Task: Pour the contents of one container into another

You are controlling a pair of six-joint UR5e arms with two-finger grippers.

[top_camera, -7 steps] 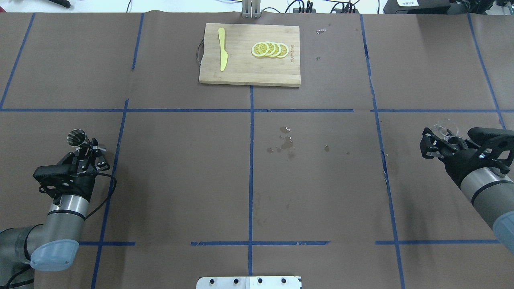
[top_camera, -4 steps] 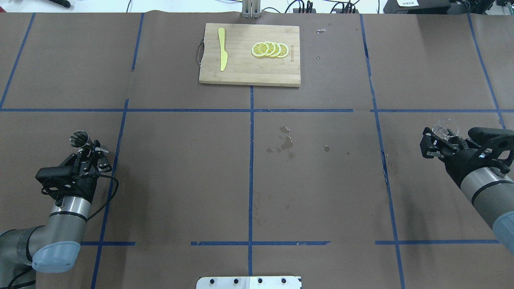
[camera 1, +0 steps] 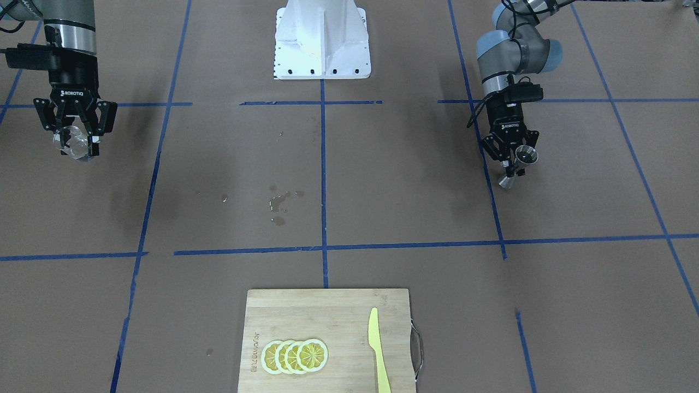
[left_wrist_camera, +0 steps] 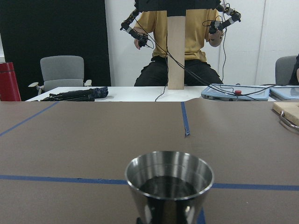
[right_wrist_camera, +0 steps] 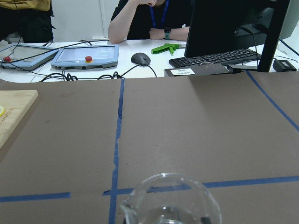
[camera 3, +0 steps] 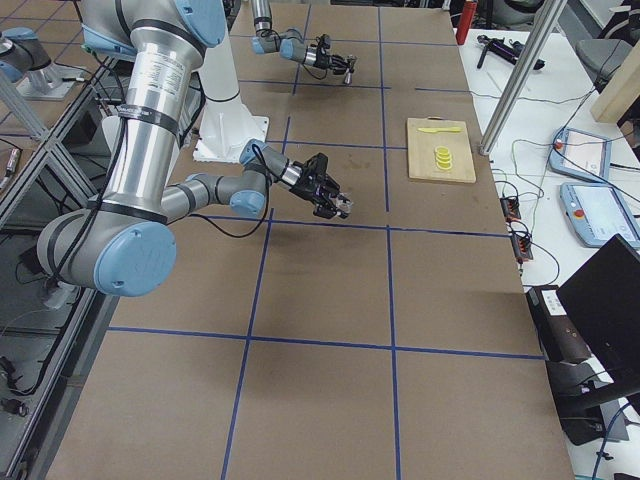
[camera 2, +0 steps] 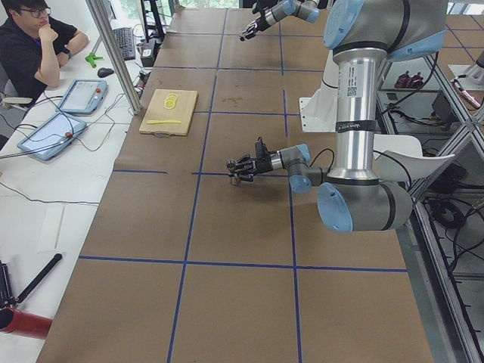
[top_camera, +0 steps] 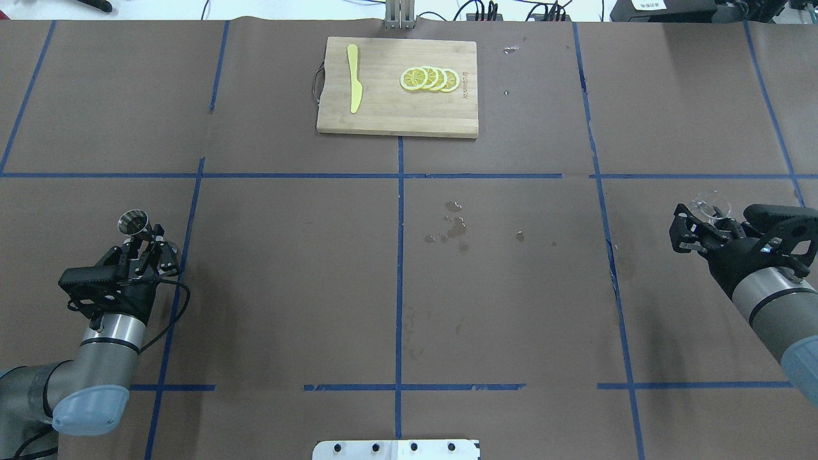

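Observation:
A small steel cup [top_camera: 133,223] that looks empty is held above the table at the near left. My left gripper [top_camera: 146,241] is shut on the cup's lower part, and the cup leans slightly [camera 1: 525,156]. At the near right, my right gripper [top_camera: 703,220] is shut on a clear glass jug [top_camera: 710,203] with a spout, which looks empty [right_wrist_camera: 170,200]. In the front-facing view the jug [camera 1: 73,144] hangs low between that gripper's fingers [camera 1: 75,136]. The two containers are far apart, at opposite ends of the table.
A wooden cutting board [top_camera: 383,115] at the far middle carries lemon slices [top_camera: 429,79] and a yellow knife [top_camera: 354,78]. Wet spots [top_camera: 452,227] mark the brown paper at the centre. The robot base [camera 1: 322,38] is at my edge. Operators sit beyond the far edge.
My left gripper has shifted a little to the right and toward me with the steel cup. The right gripper and glass jug have hardly moved.

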